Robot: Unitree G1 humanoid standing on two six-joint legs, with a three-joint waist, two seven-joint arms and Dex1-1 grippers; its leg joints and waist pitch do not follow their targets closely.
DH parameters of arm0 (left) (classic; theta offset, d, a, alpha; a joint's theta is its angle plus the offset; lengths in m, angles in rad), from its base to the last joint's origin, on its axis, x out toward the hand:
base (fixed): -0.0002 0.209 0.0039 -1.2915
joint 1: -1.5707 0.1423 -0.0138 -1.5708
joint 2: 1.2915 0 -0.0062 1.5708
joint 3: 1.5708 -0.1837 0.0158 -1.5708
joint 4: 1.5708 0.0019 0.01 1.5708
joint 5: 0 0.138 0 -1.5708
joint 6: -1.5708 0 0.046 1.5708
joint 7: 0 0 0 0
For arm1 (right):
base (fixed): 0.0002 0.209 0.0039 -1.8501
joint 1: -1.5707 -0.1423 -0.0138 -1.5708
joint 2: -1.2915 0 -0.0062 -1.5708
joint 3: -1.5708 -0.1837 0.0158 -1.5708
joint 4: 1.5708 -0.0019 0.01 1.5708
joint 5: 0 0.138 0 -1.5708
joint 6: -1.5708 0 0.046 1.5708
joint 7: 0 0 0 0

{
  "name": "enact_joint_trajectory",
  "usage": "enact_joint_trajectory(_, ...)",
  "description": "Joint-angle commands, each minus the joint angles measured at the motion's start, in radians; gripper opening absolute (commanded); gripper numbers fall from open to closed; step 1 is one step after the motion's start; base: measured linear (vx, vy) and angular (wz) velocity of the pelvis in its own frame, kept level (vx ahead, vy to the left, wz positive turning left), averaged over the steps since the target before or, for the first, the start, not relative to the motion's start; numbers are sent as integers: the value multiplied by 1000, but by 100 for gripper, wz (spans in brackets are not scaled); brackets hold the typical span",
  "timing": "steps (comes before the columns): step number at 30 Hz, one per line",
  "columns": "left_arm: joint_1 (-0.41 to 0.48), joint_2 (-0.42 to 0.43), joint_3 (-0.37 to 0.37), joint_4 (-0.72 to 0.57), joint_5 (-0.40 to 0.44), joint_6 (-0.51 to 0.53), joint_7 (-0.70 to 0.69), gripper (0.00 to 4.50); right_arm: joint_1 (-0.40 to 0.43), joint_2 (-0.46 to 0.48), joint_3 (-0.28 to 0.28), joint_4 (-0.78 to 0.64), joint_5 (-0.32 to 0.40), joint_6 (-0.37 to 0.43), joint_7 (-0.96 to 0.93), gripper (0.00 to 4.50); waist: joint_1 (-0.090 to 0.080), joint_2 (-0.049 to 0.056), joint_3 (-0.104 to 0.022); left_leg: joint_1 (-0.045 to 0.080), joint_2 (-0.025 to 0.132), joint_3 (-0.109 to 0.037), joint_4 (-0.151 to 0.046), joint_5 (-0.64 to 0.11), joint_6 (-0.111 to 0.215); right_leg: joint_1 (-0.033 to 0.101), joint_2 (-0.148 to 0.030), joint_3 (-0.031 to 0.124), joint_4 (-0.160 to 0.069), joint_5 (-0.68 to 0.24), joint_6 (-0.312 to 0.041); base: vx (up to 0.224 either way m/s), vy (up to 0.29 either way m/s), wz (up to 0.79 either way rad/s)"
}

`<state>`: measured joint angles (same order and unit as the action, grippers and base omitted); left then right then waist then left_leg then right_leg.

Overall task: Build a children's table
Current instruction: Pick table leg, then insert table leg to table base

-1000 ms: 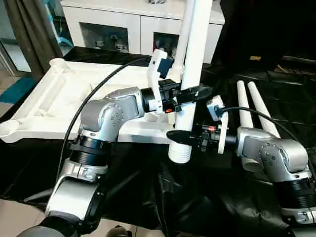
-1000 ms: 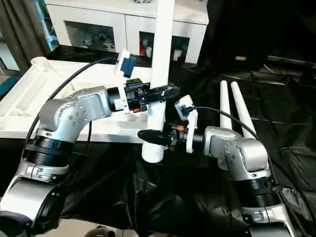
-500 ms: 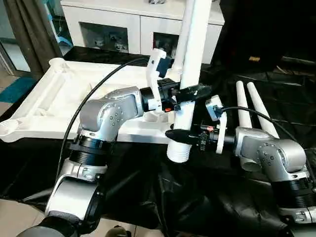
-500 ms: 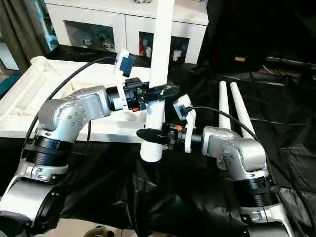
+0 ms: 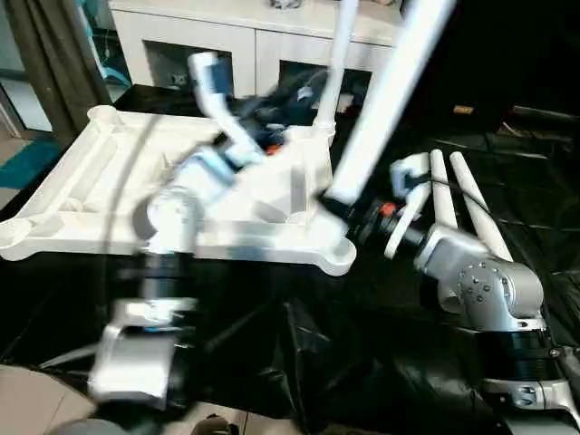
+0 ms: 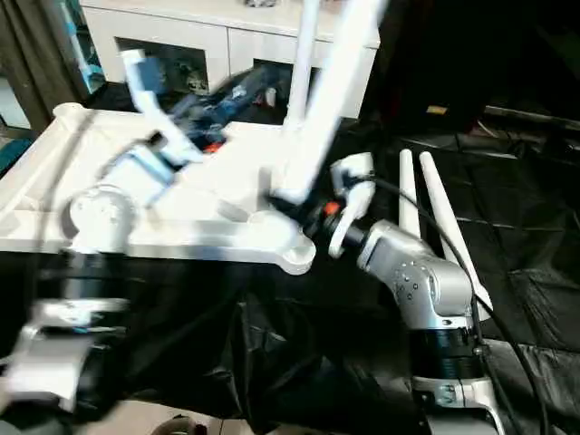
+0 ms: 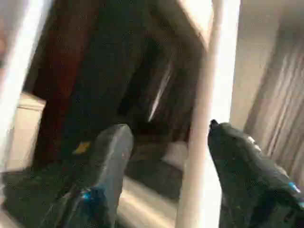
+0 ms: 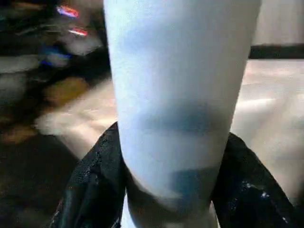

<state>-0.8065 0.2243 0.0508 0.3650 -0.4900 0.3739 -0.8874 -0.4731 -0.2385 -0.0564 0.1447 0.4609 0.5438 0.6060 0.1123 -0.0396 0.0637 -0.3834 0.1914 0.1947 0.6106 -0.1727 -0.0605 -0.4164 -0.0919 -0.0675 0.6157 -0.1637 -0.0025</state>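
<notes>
Lying underside-up on the black-draped bench, the tabletop [image 5: 136, 195] dominates. Over its near corner socket [image 5: 337, 256] the right gripper [image 8: 166, 190] clamps a tilted leg [image 5: 385, 95]; beyond the tabletop, the left gripper [image 7: 164, 156] gapes. One-handed, that leg could swing and miss the socket.

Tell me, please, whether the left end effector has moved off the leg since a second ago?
Yes. The left end effector has let go of the held leg and swung back over the tabletop, toward the cabinet.
</notes>
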Motion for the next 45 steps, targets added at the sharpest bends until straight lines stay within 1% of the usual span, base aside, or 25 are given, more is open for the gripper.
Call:
enact_joint_trajectory(1, 37, 36, -135, 53, 138, -88, -113, 299, 8, -19, 7, 20, -71, -83, -30, 193, -6, 10, -82, 26, 31, -17, -77, -161, -32, 52, -46, 41, -67, -199, -135, 0, 0, 0)
enact_joint_trajectory(2, 53, 73, -203, 92, 194, -136, -182, 299, 18, -25, 7, 28, -91, -106, -51, 193, -4, 10, -82, 27, 30, -18, -79, -157, -31, 52, -48, 43, -70, -199, -127, 0, 0, 0)
enact_joint_trajectory(5, 54, 118, -308, 186, 310, -245, -238, 299, 30, -40, 0, 40, -108, -123, -69, 193, -8, 12, -85, 28, 31, -17, -79, -155, -33, 53, -47, 44, -61, -144, -150, 0, 0, 0)
enact_joint_trajectory(8, 30, 128, -367, 302, 390, -329, -259, 299, 37, -49, -8, 50, -115, -128, -81, 193, -10, 11, -87, 24, 31, -16, -78, -158, -28, 60, -50, 45, -55, -98, -175, 0, 0, 0)
enact_joint_trajectory(9, 20, 128, -380, 334, 408, -353, -261, 270, 37, -51, -9, 54, -118, -133, -81, 193, -11, 11, -86, 24, 31, -15, -78, -166, -25, 59, -51, 45, -56, -97, -187, 0, 0, 0)
enact_joint_trajectory(11, -9, 126, -411, 412, 457, -418, -248, 263, 37, -53, -10, 56, -122, -141, -78, 193, -13, 13, -85, 25, 32, -15, -77, -188, -24, 60, -54, 45, -56, -112, -201, 0, 0, 0)
enact_joint_trajectory(12, -35, 123, -429, 468, 490, -453, -233, 260, 38, -53, -10, 55, -125, -149, -75, 193, -15, 16, -84, 26, 28, -14, -77, -205, -20, 57, -50, 45, -66, -136, -194, 0, 0, 0)
enact_joint_trajectory(13, -55, 121, -441, 510, 514, -480, -221, 249, 39, -54, -10, 56, -128, -155, -72, 193, -16, 20, -86, 29, 30, -15, -77, -212, -25, 58, -52, 45, -62, -137, -193, 0, 0, 0)
enact_joint_trajectory(14, -85, 122, -459, 569, 546, -512, -219, 232, 42, -53, -11, 50, -131, -161, -71, 193, -17, 15, -85, 26, 32, -17, -78, -218, -26, 61, -54, 45, -62, -144, -193, 0, 0, 0)
enact_joint_trajectory(15, -92, 122, -463, 582, 553, -518, -220, 221, 43, -52, -11, 49, -132, -162, -71, 193, -18, 14, -85, 27, 31, -17, -78, -222, -24, 59, -54, 44, -65, -155, -192, 0, 0, 0)
enact_joint_trajectory(17, -122, 120, -473, 637, 571, -533, -222, 212, 50, -54, -9, 39, -132, -162, -70, 193, -21, 24, -84, 27, 32, -18, -77, -218, -23, 59, -55, 45, -63, -138, -210, 0, 0, 0)
enact_joint_trajectory(18, -138, 116, -473, 673, 578, -542, -233, 202, 55, -57, -7, 33, -131, -161, -71, 193, -24, 18, -85, 25, 30, -17, -76, -215, -18, 61, -54, 44, -62, -128, -217, 0, 0, 0)
enact_joint_trajectory(19, -153, 116, -479, 703, 590, -551, -252, 187, 61, -59, -6, 24, -129, -158, -71, 193, -22, 26, -85, 26, 30, -17, -75, -211, -13, 61, -54, 45, -62, -118, -226, 0, 0, 0)
enact_joint_trajectory(21, -168, 116, -486, 736, 605, -560, -273, 176, 69, -63, -5, 13, -127, -155, -69, 193, -24, 19, -87, 24, 31, -17, -74, -203, -5, 64, -54, 44, -59, -96, -238, 0, 0, 0)
enact_joint_trajectory(22, -177, 115, -486, 759, 612, -568, -285, 172, 74, -66, -7, 9, -127, -154, -67, 193, -23, 31, -87, 24, 31, -17, -73, -199, 0, 64, -55, 44, -58, -91, -246, 0, 0, 0)
enact_joint_trajectory(23, -180, 114, -485, 766, 613, -571, -289, 171, 75, -67, -8, 8, -127, -154, -67, 193, -24, 28, -86, 26, 31, -15, -73, -203, 3, 62, -54, 44, -62, -92, -247, 0, 0, 0)
enact_joint_trajectory(24, -189, 112, -482, 789, 616, -577, -304, 158, 80, -70, -10, 5, -127, -155, -66, 193, -24, 25, -88, 24, 32, -16, -73, -200, 6, 66, -55, 44, -57, -79, -257, 0, 0, 0)
enact_joint_trajectory(26, -197, 111, -478, 810, 619, -578, -320, 132, 86, -73, -12, 2, -127, -155, -67, 193, -23, 33, -87, 25, 31, -16, -72, -204, 10, 64, -55, 44, -59, -85, -264, 0, 0, 0)
enact_joint_trajectory(29, -210, 108, -469, 848, 631, -599, -314, 126, 93, -76, -15, -5, -126, -154, -70, 193, -24, 33, -85, 27, 32, -16, -74, -227, 7, 64, -55, 43, -63, -106, -268, 0, 0, 0)
enact_joint_trajectory(31, -214, 105, -460, 863, 634, -608, -303, 92, 96, -76, -16, -8, -124, -153, -69, 193, -25, 32, -84, 27, 33, -17, -75, -235, 6, 64, -55, 43, -64, -115, -266, 0, 0, 0)
enact_joint_trajectory(34, -217, 102, -444, 876, 628, -621, -297, 77, 95, -72, -11, -13, -123, -150, -71, 193, -24, 29, -85, 27, 33, -17, -74, -235, 7, 64, -57, 43, -64, -126, -266, 0, 0, 0)
enact_joint_trajectory(35, -218, 101, -440, 880, 625, -616, -303, 46, 94, -72, -9, -11, -123, -150, -68, 193, -24, 31, -84, 27, 34, -17, -75, -235, 8, 63, -57, 43, -64, -126, -267, 0, 0, 0)
enact_joint_trajectory(39, -220, 104, -439, 898, 634, -620, -320, 32, 92, -72, 3, -12, -121, -146, -57, 193, -23, 29, -85, 27, 34, -17, -74, -233, 12, 63, -58, 43, -65, -127, -268, 0, 0, 0)
enact_joint_trajectory(41, -218, 99, -421, 904, 623, -614, -332, 5, 91, -73, 7, -11, -119, -143, -49, 193, -24, 28, -85, 25, 33, -17, -74, -223, 14, 64, -57, 43, -62, -113, -269, 0, 0, 0)
enact_joint_trajectory(45, -202, 95, -412, 906, 627, -596, -350, 0, 94, -80, 38, -24, -92, -102, 14, 193, -23, 28, -87, 23, 34, -17, -73, -194, 32, 67, -58, 43, -56, -60, -287, 0, 0, 0)
